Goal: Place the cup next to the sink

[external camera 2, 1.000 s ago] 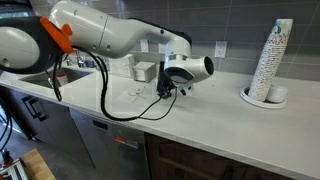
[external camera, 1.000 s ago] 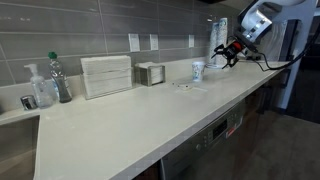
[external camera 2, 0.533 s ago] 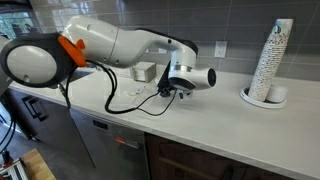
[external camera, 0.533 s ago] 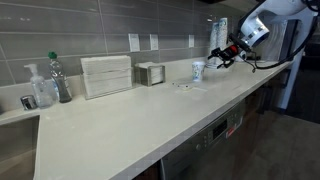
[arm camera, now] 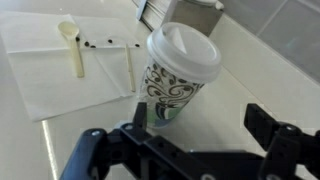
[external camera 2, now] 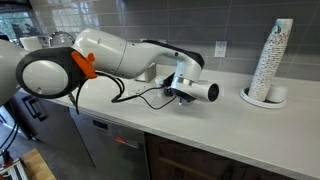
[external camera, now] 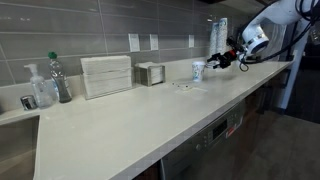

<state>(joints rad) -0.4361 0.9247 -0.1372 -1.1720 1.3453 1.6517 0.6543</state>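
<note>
The cup [external camera: 198, 70] is a paper cup with a white lid and a dark swirl pattern. It stands upright on the pale counter. In the wrist view the cup [arm camera: 177, 72] stands just ahead of my gripper [arm camera: 205, 128], nearer the left finger. The gripper is open and holds nothing. In an exterior view the gripper [external camera: 221, 61] hovers beside the cup, on the side away from the sink. In the exterior view from the other side, my arm [external camera 2: 150, 65] hides the cup. The sink [external camera: 12, 116] lies at the far end of the counter.
A white napkin [arm camera: 65, 62] with a plastic spoon [arm camera: 72, 46] lies beside the cup. A napkin dispenser [external camera: 107, 75], a small metal box [external camera: 150, 74] and soap bottles [external camera: 45, 85] stand along the wall. A tall stack of cups [external camera 2: 272, 60] stands near the counter's end.
My wrist has swung and dropped a little lower beside the cup, and the arm has shifted toward the cup. The cup has not moved.
</note>
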